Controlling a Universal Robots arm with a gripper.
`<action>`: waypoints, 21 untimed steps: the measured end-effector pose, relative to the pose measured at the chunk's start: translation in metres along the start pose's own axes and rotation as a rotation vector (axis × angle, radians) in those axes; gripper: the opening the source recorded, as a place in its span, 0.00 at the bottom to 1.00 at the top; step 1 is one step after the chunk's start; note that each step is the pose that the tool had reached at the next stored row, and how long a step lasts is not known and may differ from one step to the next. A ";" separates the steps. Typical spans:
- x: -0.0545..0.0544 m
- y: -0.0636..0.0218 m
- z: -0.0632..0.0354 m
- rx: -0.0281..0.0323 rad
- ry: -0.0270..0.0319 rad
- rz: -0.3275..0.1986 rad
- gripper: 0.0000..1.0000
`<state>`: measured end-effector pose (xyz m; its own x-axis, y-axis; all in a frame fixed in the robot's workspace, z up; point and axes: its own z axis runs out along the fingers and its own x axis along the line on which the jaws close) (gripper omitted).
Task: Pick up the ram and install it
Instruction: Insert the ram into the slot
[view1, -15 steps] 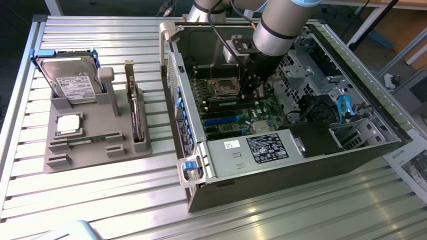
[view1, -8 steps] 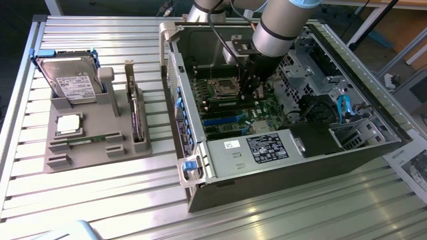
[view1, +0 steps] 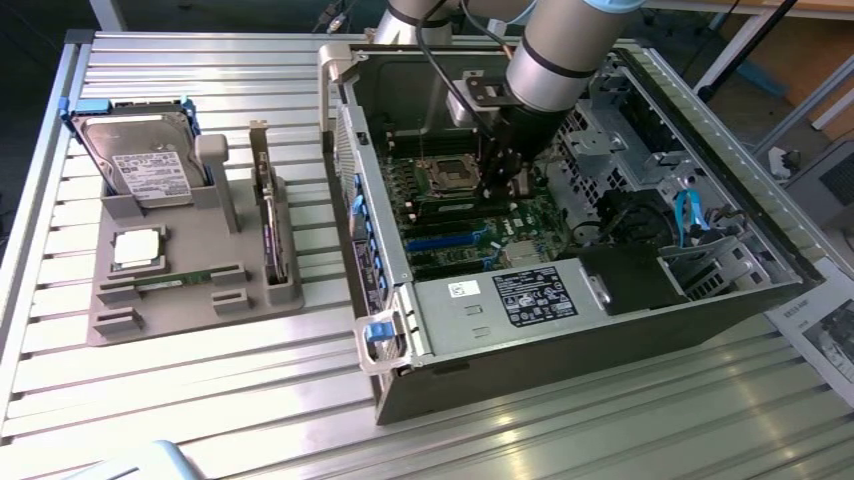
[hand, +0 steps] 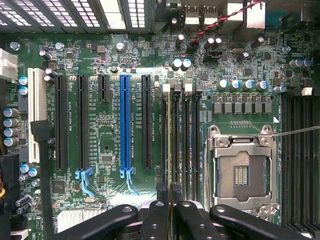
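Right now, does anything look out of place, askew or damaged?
Nothing looks spilled or broken. The ram is held in the pincer, which hangs inside the case over the memory slots. The socket beside them is empty.

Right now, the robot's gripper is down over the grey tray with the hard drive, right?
No. The exterior view shows the gripper down inside the open case, over the motherboard. The grey tray with the hard drive sits apart, on that view's left.
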<state>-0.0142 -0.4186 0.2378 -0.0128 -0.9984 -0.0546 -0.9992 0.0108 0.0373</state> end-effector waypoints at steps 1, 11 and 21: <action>0.000 -0.0001 0.0000 0.0001 0.0000 0.000 0.12; 0.000 -0.0001 -0.0007 0.0010 0.0006 -0.001 0.12; 0.000 0.0000 -0.0008 0.0006 0.0012 -0.017 0.12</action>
<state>-0.0142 -0.4186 0.2386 0.0044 -0.9985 -0.0540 -0.9993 -0.0063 0.0358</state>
